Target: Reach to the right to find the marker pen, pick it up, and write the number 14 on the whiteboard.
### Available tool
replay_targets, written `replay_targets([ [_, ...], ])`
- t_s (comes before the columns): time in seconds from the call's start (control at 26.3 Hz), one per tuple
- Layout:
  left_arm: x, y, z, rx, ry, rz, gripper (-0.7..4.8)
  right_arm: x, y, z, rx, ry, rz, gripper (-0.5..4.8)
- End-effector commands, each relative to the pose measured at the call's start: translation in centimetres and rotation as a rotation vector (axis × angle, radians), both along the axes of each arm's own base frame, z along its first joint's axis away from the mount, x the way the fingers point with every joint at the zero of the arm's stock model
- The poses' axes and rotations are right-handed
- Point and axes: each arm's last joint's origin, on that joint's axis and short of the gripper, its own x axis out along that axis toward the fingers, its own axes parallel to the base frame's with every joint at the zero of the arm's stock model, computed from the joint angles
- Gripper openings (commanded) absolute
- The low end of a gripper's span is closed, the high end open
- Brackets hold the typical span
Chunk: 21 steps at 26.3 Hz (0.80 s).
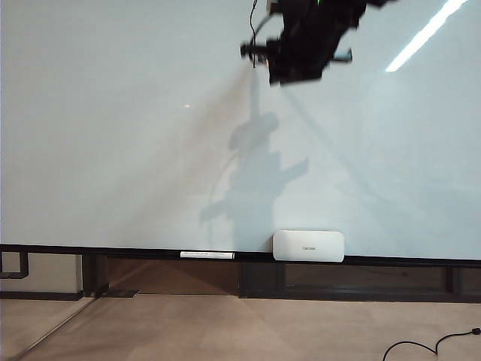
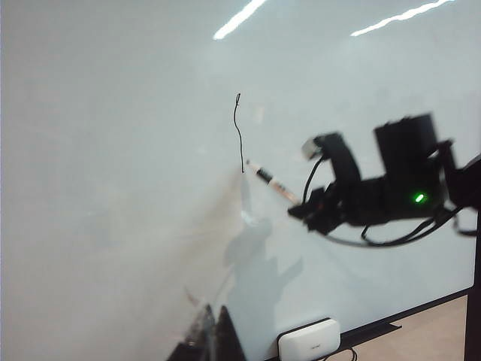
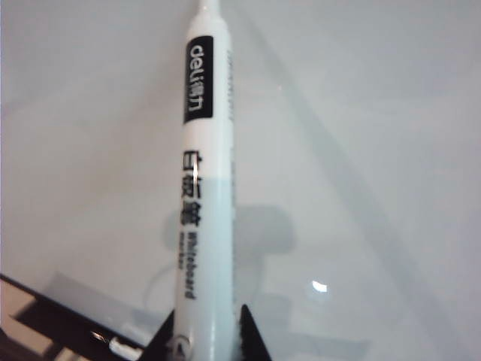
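The whiteboard (image 1: pixel 113 135) fills the exterior view. My right gripper (image 3: pixel 207 338) is shut on the white marker pen (image 3: pixel 203 188), whose black-labelled barrel points at the board. In the left wrist view the marker pen (image 2: pixel 272 183) has its tip at the lower end of one tall thin black stroke (image 2: pixel 238 131) on the whiteboard (image 2: pixel 113 188). The right gripper (image 2: pixel 301 210) is just behind the pen. In the exterior view that arm (image 1: pixel 301 37) is a dark blur high on the board. My left gripper (image 2: pixel 214 335) hangs low, away from the board, jaws together and empty.
A small white rounded box (image 1: pixel 308 246) sits on the dark ledge (image 1: pixel 150 252) under the board, with a thin white strip (image 1: pixel 207 255) to its left. A black cable (image 1: pixel 428 346) lies on the floor at the lower right.
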Motion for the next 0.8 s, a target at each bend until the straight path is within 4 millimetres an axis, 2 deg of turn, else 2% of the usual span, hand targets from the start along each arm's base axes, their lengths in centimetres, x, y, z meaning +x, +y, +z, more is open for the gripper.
replay_targets([
  [0.04, -0.1, 0.0, 0.1, 0.002, -0.007, -0.004, -0.06, -1.9, 0.5, 3.0, 0.005, -0.104, 0.033, -0.02],
  [0.19, -0.1, 0.0, 0.1, 0.003, -0.005, -0.004, -0.06, -2.9, 0.0, 5.3, 0.050, -0.191, -0.006, -0.01],
  [0.34, -0.1, 0.0, 0.1, 0.000, -0.004, -0.005, -0.06, -3.1, -0.4, 6.5, 0.048, -0.291, -0.043, -0.02],
  [0.57, -0.1, 0.0, 0.1, 0.001, -0.003, -0.005, -0.06, -2.9, -0.7, 6.4, 0.043, -0.289, -0.082, -0.02],
  [0.8, -0.1, 0.0, 0.1, 0.001, -0.003, -0.006, -0.06, -2.2, -1.9, 6.4, 0.030, -0.277, -0.117, -0.02],
])
